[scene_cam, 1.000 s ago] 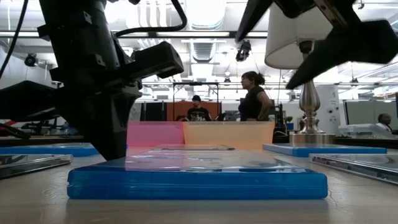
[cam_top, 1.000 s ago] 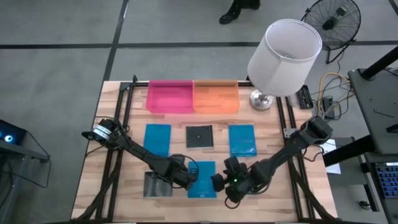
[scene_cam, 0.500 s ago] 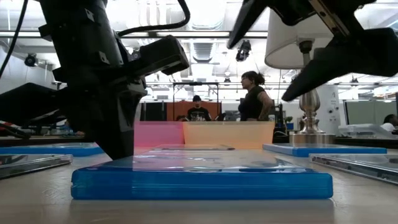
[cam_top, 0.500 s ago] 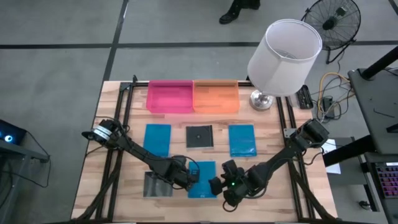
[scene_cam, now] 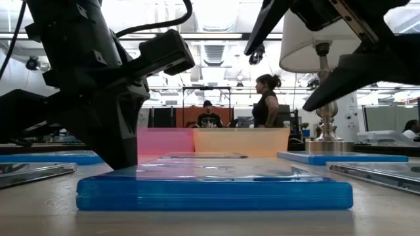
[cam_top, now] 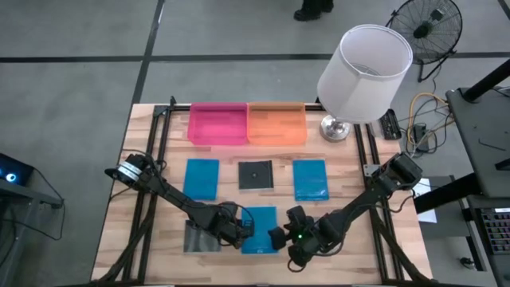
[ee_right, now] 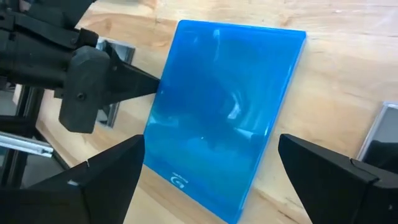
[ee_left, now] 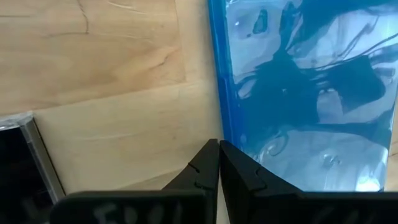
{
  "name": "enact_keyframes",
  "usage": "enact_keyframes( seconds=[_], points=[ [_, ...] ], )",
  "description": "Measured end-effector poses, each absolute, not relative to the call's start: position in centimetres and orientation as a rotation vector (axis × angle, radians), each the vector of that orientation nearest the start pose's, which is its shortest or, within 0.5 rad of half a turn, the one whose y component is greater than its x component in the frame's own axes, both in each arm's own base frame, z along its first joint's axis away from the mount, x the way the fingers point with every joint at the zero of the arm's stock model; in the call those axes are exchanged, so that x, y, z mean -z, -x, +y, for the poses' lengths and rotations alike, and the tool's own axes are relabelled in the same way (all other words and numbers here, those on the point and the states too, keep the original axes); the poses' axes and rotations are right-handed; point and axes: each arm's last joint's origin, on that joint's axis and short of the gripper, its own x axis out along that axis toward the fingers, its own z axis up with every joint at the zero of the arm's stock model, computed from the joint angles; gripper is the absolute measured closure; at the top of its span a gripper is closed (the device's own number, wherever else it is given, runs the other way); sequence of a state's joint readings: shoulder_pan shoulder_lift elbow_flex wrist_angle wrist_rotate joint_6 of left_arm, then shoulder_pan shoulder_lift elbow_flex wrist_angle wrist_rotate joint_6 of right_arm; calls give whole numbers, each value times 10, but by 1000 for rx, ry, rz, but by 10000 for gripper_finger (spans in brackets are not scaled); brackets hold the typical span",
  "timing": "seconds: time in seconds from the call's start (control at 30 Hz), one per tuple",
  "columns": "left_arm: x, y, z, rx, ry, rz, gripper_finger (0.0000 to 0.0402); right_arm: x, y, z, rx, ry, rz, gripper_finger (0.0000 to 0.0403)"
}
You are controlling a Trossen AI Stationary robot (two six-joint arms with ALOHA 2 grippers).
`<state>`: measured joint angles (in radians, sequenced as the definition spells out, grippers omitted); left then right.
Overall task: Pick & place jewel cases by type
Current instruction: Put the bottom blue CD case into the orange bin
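Grippers of both arms meet at the front middle of the wooden bench (cam_top: 159, 159), one on each side of a bright blue rectangular plastic jewel case (cam_top: 259, 229) that lies flat there. The left gripper (cam_top: 245, 230) is at the left long edge of this case. In the left wrist view its two dark fingers (ee_left: 211, 171) are pressed together, and the tips touch or almost touch the blue edge; they hold nothing. The right gripper (cam_top: 279, 236) is at the right side of the same case with its fingers wide apart. In the right wrist view the case (ee_right: 224, 112) lies in the open space between them, and neither finger touches it.

A dark glossy square jewel case (cam_top: 202, 237) lies near the front left, just beside the left gripper, with a narrow strip of bare wood between it and the blue case. The right wrist view shows the corner of another dark case (ee_right: 380, 140) on the other side, so free room around the front blue case is small on both sides.

The middle row has a second blue case (cam_top: 202, 178), a dark square case (cam_top: 256, 174) and a third blue case (cam_top: 310, 178), well apart from each other with clear wood between. At the far edge a pink shallow tray (cam_top: 217, 123) and an orange shallow tray (cam_top: 276, 123) stand side by side, touching. A white lamp (cam_top: 362, 68) stands at the far right corner.
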<state>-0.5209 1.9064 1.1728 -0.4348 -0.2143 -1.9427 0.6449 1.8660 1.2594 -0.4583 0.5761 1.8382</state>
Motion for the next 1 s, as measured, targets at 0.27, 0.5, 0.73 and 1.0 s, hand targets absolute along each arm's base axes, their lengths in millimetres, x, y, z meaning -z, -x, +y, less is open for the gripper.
enact_keyframes(
  seconds=[0.27, 0.5, 0.73, 1.0],
  points=[
    [-145, -322, -178, -803, 1307, 903, 401, -177, -308, 212, 714, -1176, 579, 37],
    [-145, -322, -178, -790, 1308, 898, 401, -175, -307, 211, 728, -1197, 574, 37],
    [-145, -323, -178, -785, 1304, 896, 401, -157, -309, 210, 775, -1208, 605, 37],
    [-145, -323, -178, -777, 1298, 893, 401, -141, -322, 221, 725, -1213, 645, 37]
  ],
)
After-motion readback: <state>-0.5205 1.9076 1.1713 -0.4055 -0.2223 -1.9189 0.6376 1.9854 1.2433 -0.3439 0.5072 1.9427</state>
